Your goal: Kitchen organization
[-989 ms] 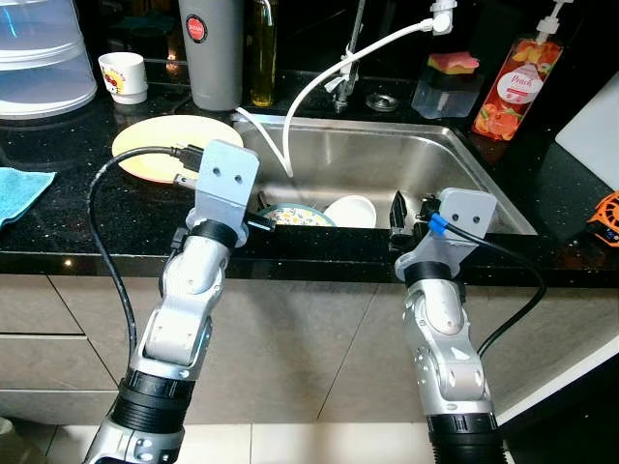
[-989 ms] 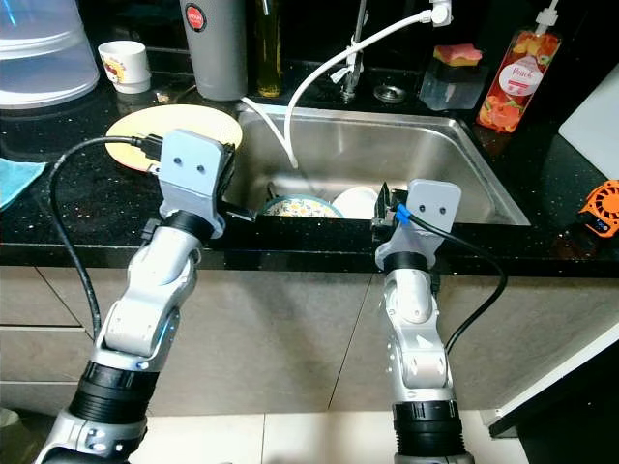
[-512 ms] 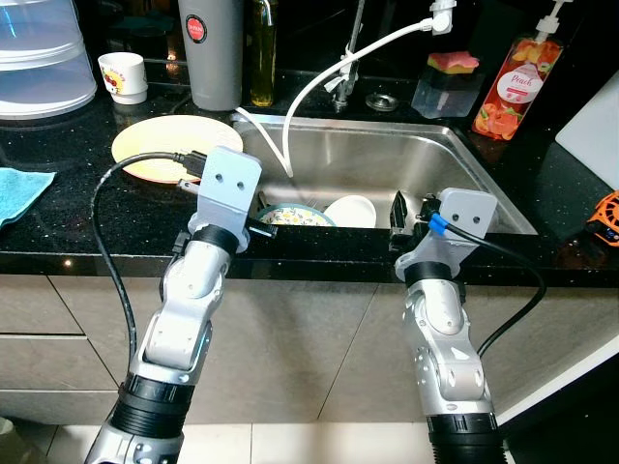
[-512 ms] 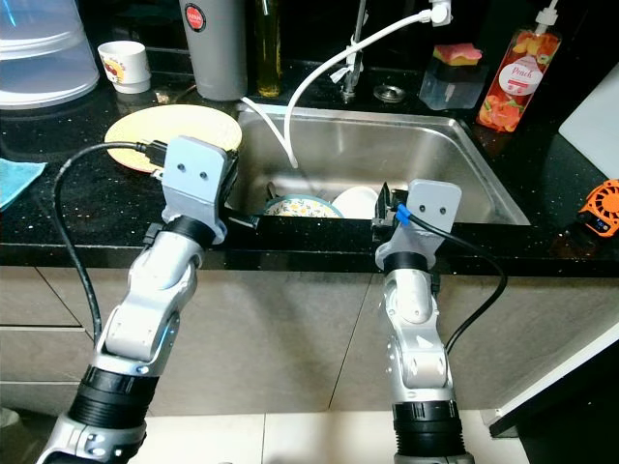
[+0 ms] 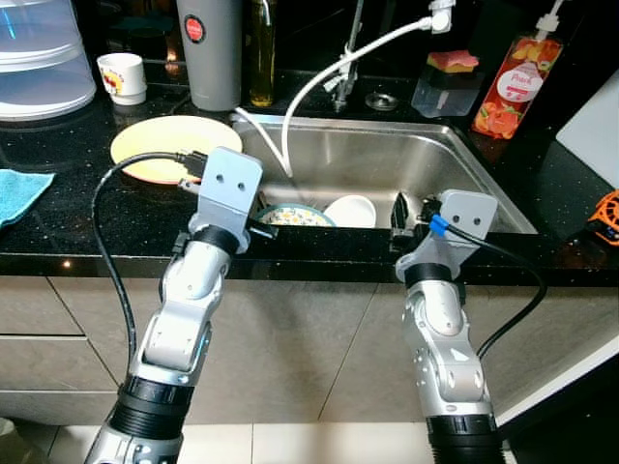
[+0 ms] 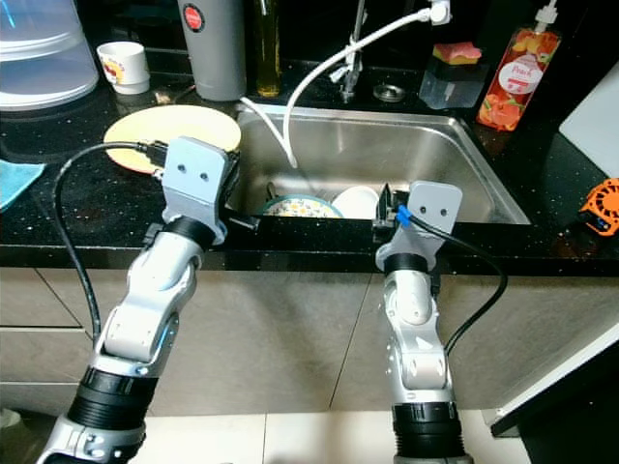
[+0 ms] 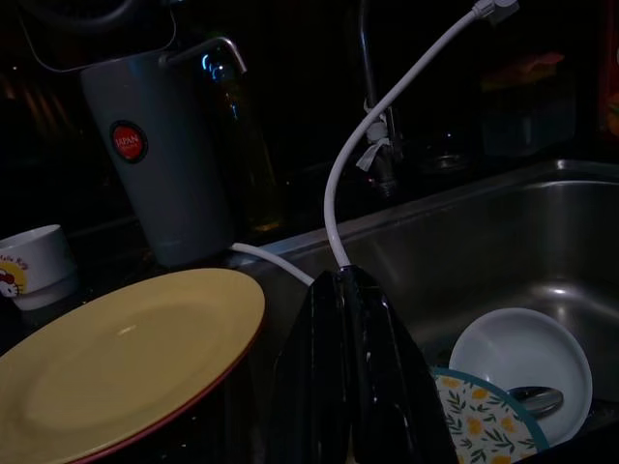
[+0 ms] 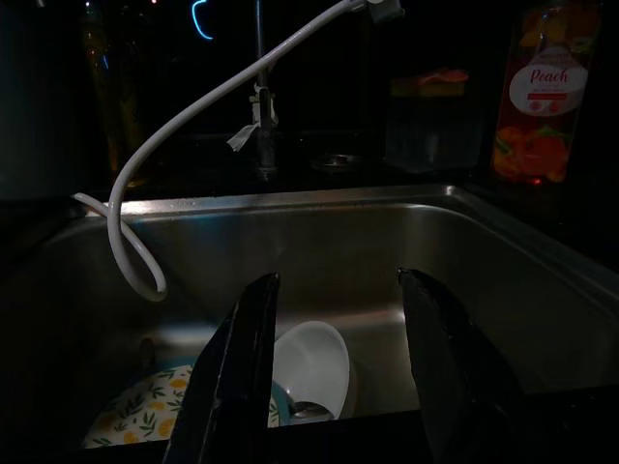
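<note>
Robot stands at the black counter (image 5: pixel 77 232), both arms raised to the front edge of the steel sink (image 5: pixel 455 169). Left gripper (image 7: pixel 353 319): fingers pressed together, nothing between them, tips hanging over the near-left corner of the basin, just beside the yellow plate (image 5: pixel 172 147). That plate lies flat on the counter left of the sink, face up. Right gripper (image 8: pixel 338 319): fingers spread apart, nothing held, poised over the near rim toward the sink's right half. In the basin bottom, near the front wall: a floral-patterned plate (image 5: pixel 295 217) lying roughly flat, and a white bowl (image 5: pixel 350 210) touching its right side, tilted with its opening facing the robot; a spoon-like piece (image 7: pixel 530 394) sits where the two meet. A white hose (image 5: pixel 319 82) runs from the tap area down into the sink's left side. Behind: grey flask (image 5: pixel 210 48), small cup (image 5: pixel 123 75), peach soap bottle (image 5: pixel 511 85).
</note>
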Robot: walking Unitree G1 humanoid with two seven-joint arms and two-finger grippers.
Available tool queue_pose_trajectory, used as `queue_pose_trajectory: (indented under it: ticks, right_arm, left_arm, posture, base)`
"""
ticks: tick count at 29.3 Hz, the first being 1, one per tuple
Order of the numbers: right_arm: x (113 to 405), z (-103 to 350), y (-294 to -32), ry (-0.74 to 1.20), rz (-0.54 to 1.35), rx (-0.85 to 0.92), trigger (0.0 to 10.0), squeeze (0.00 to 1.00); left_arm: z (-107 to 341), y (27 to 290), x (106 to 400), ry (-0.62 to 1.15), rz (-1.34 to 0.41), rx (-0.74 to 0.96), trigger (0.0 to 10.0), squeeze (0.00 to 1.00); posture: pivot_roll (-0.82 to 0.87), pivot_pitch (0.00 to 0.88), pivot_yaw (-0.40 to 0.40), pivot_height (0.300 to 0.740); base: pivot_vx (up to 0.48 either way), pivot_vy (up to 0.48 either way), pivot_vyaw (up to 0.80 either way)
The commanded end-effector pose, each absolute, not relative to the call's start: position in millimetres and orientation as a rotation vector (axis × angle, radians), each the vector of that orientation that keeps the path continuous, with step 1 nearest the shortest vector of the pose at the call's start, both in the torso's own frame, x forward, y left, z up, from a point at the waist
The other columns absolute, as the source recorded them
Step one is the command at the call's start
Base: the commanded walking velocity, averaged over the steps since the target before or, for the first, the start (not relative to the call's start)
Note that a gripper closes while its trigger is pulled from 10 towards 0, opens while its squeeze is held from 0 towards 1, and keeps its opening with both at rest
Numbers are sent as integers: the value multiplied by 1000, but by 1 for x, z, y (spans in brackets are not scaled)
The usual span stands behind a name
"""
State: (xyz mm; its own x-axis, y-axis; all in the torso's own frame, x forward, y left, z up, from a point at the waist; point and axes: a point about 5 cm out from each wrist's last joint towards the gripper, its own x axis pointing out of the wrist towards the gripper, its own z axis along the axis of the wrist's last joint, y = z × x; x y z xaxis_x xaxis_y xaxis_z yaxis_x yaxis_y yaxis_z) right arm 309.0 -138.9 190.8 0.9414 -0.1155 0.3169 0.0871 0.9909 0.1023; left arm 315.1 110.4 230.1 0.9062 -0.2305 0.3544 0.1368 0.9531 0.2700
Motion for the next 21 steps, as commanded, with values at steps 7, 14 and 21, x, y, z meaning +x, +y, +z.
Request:
queue_pose_trajectory:
  ticks: [7, 14, 21]
  right_arm:
    - [308, 190, -142, -326, -111, 86, 10000, 0]
    - [308, 190, -141, -321, -109, 85, 10000, 0]
    - [308, 190, -141, -322, -110, 85, 10000, 0]
  left_arm:
    - [226, 108, 312, -377, -200, 252, 10000, 0]
    - [226, 109, 313, -375, -197, 252, 10000, 0]
    - [227, 108, 312, -376, -199, 251, 10000, 0]
  posture:
    - [208, 0, -45, 740]
    - [209, 0, -48, 740]
    - [209, 0, -47, 740]
  base:
    - [0, 0, 0]
    - [0, 0, 0]
    - [0, 0, 0]
